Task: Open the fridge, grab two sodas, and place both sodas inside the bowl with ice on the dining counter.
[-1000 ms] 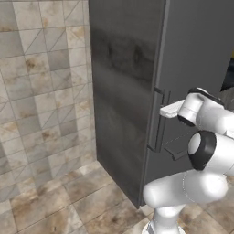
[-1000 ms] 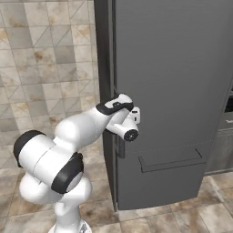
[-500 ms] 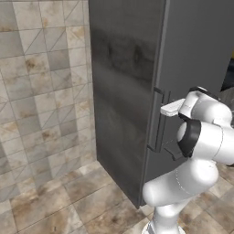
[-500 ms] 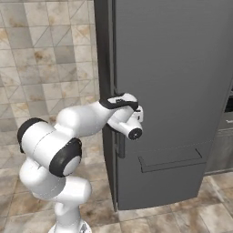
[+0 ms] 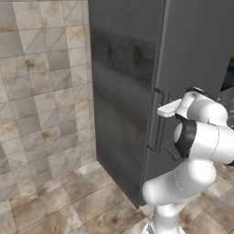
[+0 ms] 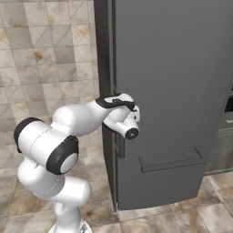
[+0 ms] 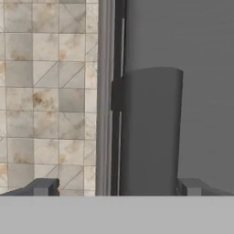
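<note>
The fridge [image 5: 123,91] [image 6: 173,82] is a tall dark grey cabinet with its door closed. Its vertical bar handle [image 5: 156,123] [image 6: 119,149] runs along the door's edge. My gripper [image 5: 160,111] [image 6: 119,124] [image 7: 118,187] is open and reaches around that handle. In the hand view the handle [image 7: 151,132] stands between the two fingertips [image 7: 43,186], nearer the right one, with a wide gap on the left. The sodas, the bowl with ice and the dining counter are out of view.
A beige tiled wall [image 5: 41,82] [image 6: 50,59] stands left of the fridge, over a stone-tile floor [image 5: 55,201]. Grey cabinets [image 6: 223,145] adjoin the fridge on its right. My own arm's elbow [image 6: 50,150] bulks low in front of the fridge.
The arm's elbow has swung round while the hand has stayed at the handle. The fridge door has not moved.
</note>
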